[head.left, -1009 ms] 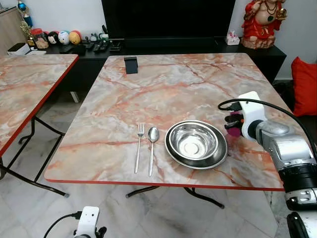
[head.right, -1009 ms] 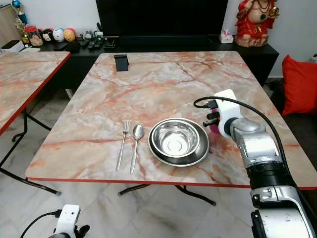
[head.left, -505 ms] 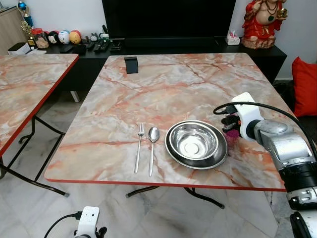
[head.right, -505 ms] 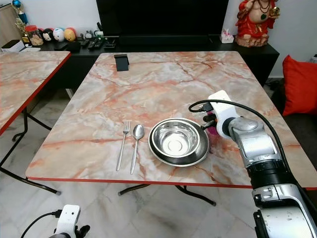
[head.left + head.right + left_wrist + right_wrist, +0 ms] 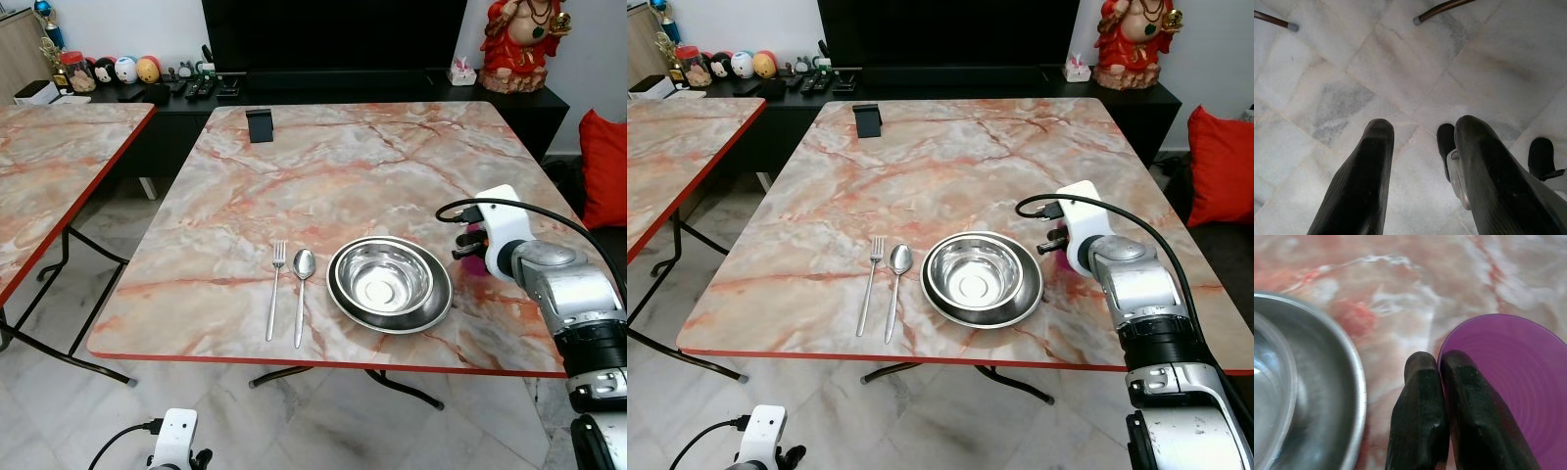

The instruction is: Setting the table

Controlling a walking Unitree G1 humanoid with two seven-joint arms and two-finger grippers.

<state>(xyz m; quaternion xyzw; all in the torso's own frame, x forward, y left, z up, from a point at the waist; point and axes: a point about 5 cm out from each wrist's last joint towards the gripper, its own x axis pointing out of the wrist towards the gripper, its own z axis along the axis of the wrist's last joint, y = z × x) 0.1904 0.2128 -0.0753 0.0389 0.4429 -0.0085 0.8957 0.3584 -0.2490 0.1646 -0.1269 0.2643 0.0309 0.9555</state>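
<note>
Right gripper (image 5: pixel 1442 363) jaws pinch the purple cup's (image 5: pixel 1508 382) rim, steel plate (image 5: pixel 1327 396) just beside; left gripper (image 5: pixel 1422 134) jaws spread.

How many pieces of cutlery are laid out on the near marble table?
2. A silver metal fork lies left of a silver metal spoon, side by side but apart, both left of the stacked round steel plate and bowl. Nothing seems hidden.

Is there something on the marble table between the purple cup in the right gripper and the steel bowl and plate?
Nothing visible. The right gripper pinches the rim of the purple plastic cup, and only bare marble table lies between the cup and the round steel plate holding the steel bowl.
</note>
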